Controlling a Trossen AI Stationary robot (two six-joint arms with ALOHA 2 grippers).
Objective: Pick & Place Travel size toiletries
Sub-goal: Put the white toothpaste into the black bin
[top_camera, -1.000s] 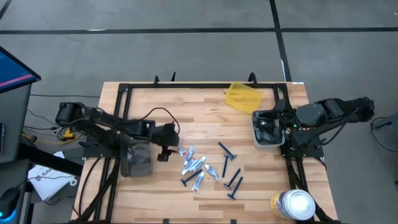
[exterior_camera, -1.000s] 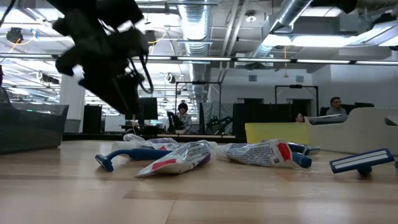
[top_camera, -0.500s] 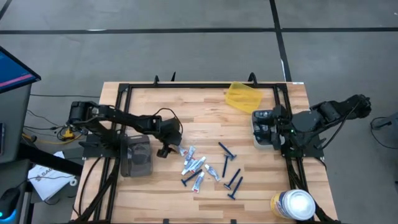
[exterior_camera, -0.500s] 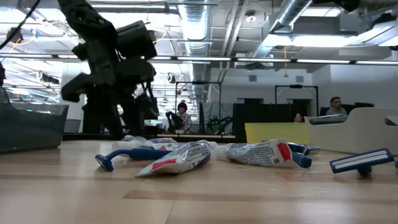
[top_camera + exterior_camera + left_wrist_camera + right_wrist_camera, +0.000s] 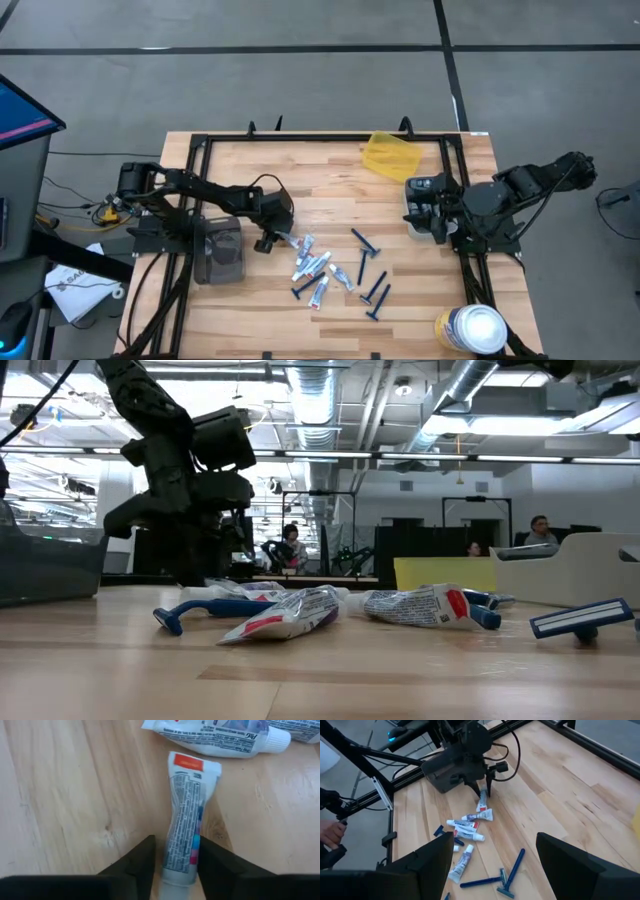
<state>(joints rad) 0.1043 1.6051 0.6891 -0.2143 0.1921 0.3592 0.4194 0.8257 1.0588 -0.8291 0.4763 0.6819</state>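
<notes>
The left arm stretches from the table's left edge toward the centre, its wrist bent down so the left gripper [image 5: 283, 238] points at the tabletop, fingers [image 5: 136, 865] parted and low to the wood. The right arm is folded back at the table's right side, the right gripper [image 5: 418, 208] held above the surface with fingers [image 5: 432, 862] spread wide.

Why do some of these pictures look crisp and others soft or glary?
In the low view, ceiling lights glare across the room behind, and the left gripper shows as a dark silhouette. In the left wrist view, the toothpaste tube has readable print while the near fingers are soft. In the right wrist view, that arm's own fingers are large blurred shapes.
</notes>
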